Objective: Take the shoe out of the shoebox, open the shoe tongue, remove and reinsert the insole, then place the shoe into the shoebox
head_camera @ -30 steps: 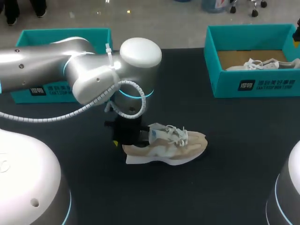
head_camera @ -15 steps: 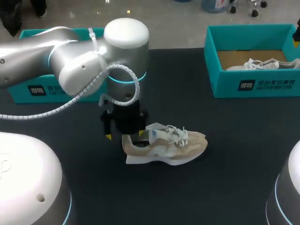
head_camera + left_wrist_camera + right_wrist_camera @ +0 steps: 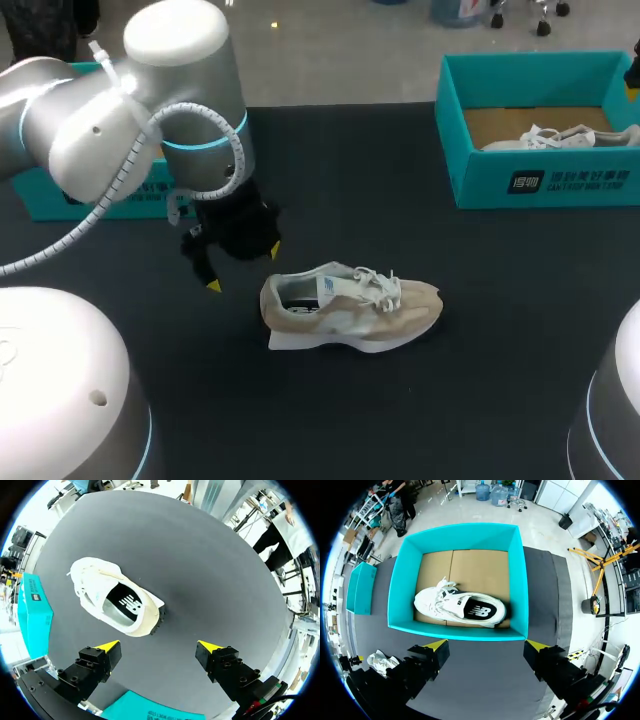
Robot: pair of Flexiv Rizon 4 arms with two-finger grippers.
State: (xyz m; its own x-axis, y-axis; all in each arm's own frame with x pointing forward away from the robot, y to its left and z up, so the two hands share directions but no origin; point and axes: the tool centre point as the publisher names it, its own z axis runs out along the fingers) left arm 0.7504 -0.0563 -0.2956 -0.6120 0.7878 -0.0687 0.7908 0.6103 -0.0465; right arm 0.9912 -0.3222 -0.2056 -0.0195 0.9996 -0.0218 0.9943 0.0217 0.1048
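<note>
Black matte table (image 3: 500,300) spans head view, far edge straight. Surface plain, even-toned, softly lit, faint sheen. Same tabletop reads dark grey in both wrist views, smooth, unpatterned.

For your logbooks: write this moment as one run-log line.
left end effector open, off shoe; shoe on table; right end effector open, shoebox ahead

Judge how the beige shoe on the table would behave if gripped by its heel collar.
Probably light for its size: the shoe looks like a soft fabric runner with a thick foam sole. The open collar likely flexes under a pinch. Upright on its wide sole, it should slide on the table rather than tip.
</note>
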